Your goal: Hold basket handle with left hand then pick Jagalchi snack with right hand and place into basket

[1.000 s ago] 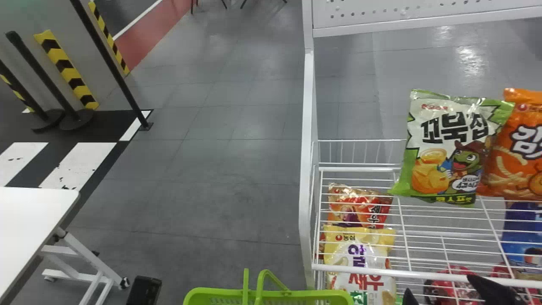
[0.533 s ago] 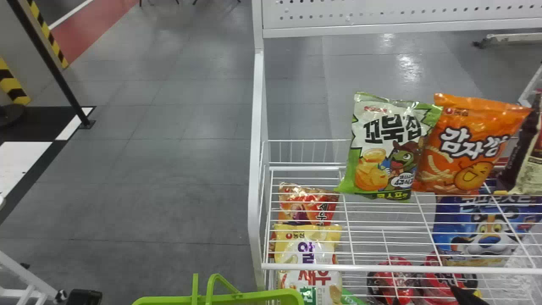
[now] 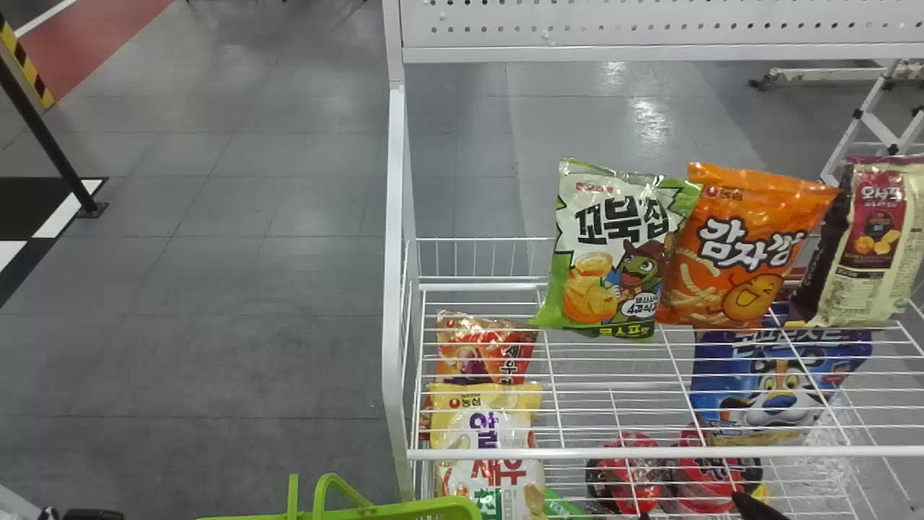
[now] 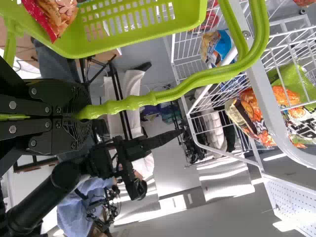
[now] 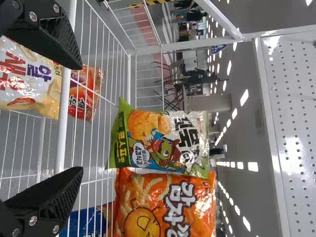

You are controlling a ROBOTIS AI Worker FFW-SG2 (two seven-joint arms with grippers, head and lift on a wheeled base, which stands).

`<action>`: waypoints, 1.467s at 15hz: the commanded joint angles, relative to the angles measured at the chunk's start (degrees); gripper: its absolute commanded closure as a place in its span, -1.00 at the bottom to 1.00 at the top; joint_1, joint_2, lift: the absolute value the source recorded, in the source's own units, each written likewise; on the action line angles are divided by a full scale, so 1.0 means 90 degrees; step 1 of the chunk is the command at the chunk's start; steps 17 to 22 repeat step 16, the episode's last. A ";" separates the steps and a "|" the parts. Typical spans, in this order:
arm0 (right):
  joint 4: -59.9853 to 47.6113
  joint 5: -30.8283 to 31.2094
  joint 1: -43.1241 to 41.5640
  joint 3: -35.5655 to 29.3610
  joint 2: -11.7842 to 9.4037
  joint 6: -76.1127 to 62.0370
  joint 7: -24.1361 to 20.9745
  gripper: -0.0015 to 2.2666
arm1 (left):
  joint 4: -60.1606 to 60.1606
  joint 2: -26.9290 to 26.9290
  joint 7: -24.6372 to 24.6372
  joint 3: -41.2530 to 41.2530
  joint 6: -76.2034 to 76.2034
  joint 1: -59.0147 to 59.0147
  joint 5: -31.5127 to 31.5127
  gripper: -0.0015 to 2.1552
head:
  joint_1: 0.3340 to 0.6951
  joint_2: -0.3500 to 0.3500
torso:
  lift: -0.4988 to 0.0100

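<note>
Head view: the green basket (image 3: pixel 408 509) is just left of the wire rack's (image 3: pixel 395 289) near corner, rim running crosswise toward it — left gripper (image 4: pixel 74 113) clamping the basket handle (image 4: pixel 128 102). Right gripper (image 3: pixel 699 511) (fingers spread) hangs at the rack's near side. Which packet is Jagalchi, I cannot tell. Gray tiled floor (image 3: pixel 289 375) spreads left of the rack.

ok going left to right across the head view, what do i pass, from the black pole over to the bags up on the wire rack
black pole, green basket, green-and-white snack bag, orange snack bag, cream-and-maroon bag
</note>
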 commanded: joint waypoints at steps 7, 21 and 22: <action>0.0030 0.0003 -0.0020 0.0000 0.0006 0.0004 0.0002 -0.93 | -0.0004 -0.0001 -0.0063 -0.0027 0.0000 0.0000 -0.0029 0.99 | 1.00 0.03 | 0.93; 0.0030 -0.0007 -0.0020 0.0000 0.0006 0.0004 0.0002 -0.93 | -0.0004 0.0009 -0.0063 -0.0046 0.0020 0.0000 -0.0029 0.99 | 1.00 0.02 | 0.93; 0.0030 -0.0007 -0.0020 0.0000 0.0006 0.0004 0.0002 -0.93 | -0.0004 0.0009 -0.0063 -0.0046 0.0020 0.0000 -0.0029 0.99 | 1.00 0.02 | 0.93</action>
